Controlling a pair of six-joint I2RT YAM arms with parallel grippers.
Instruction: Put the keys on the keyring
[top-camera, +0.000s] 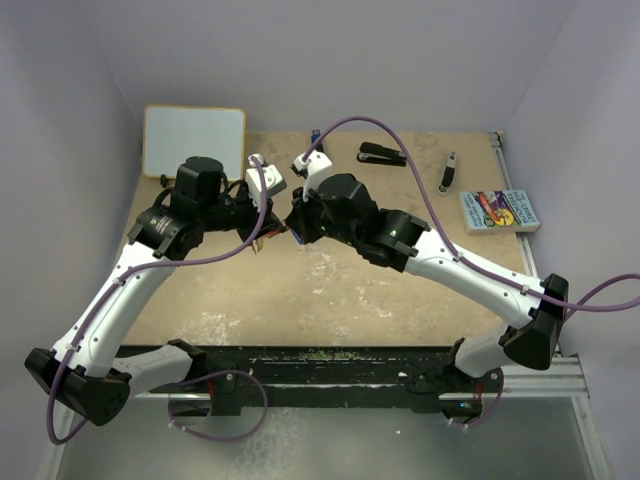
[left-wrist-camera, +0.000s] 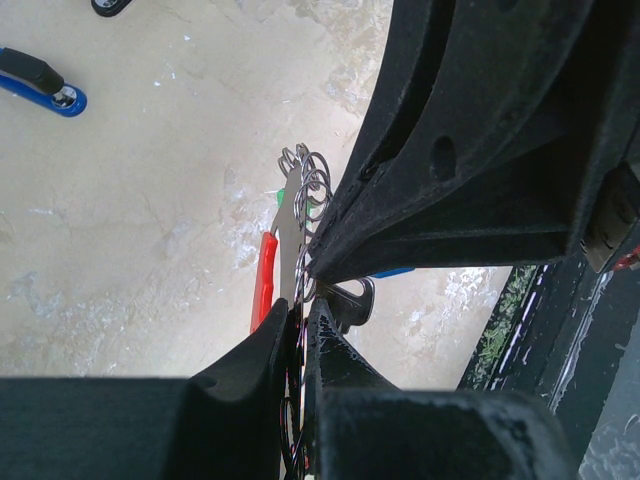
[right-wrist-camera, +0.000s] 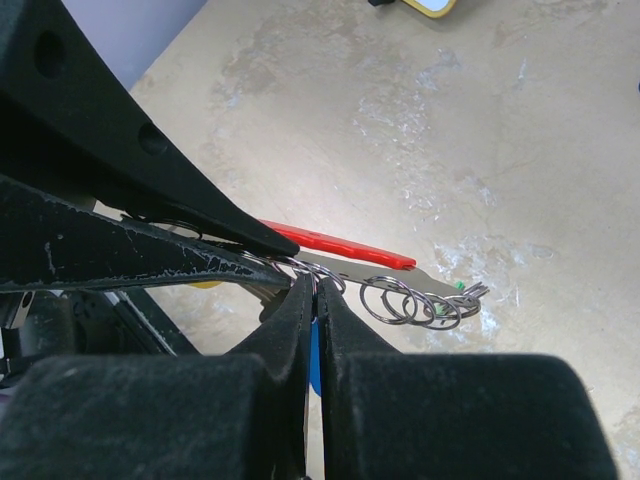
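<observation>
Pinching the red keyring (left-wrist-camera: 264, 280) above the tabletop (top-camera: 400, 290), the left tool (left-wrist-camera: 297, 318) meets the right tool (right-wrist-camera: 315, 288), which clamps the same keyring (right-wrist-camera: 313, 350) at its rings. Writing on the book (top-camera: 499, 211) is too small to read.

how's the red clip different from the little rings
The red clip is one long solid piece; the rings are several small silvery wire loops. The clip runs back to the hands; the rings cluster out past its end. Both are parts of the keyring pinched by the left hand and right hand.
</observation>
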